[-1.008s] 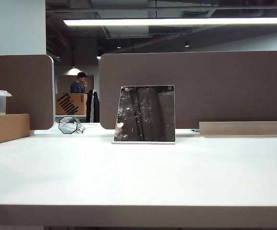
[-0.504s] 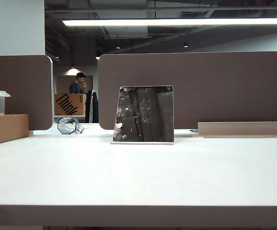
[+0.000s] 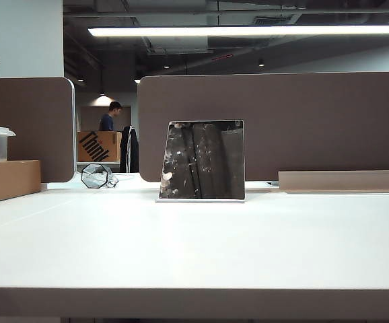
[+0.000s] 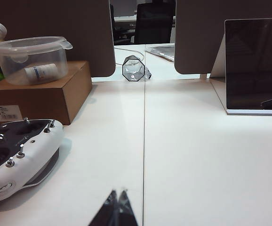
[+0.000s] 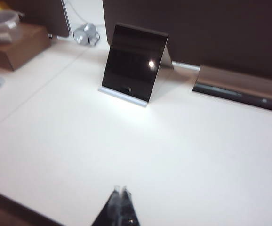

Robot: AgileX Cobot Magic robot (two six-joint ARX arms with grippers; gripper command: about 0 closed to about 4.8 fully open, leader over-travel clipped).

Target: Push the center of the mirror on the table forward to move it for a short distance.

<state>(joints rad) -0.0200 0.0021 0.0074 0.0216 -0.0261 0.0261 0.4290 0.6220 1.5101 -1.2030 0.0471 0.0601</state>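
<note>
While the white table fills most of the exterior view, the mirror stands upright on it, leaning back on its thin base just in front of the brown partition panels and untouched by either arm. Well apart from the mirror, the left gripper and the right gripper each hover low over the table's near part with fingertips pressed together. Beside the mirror, toward the cardboard box, sits a small clear octagonal object, which seems faceted, though it is too small to be sure.
</note>
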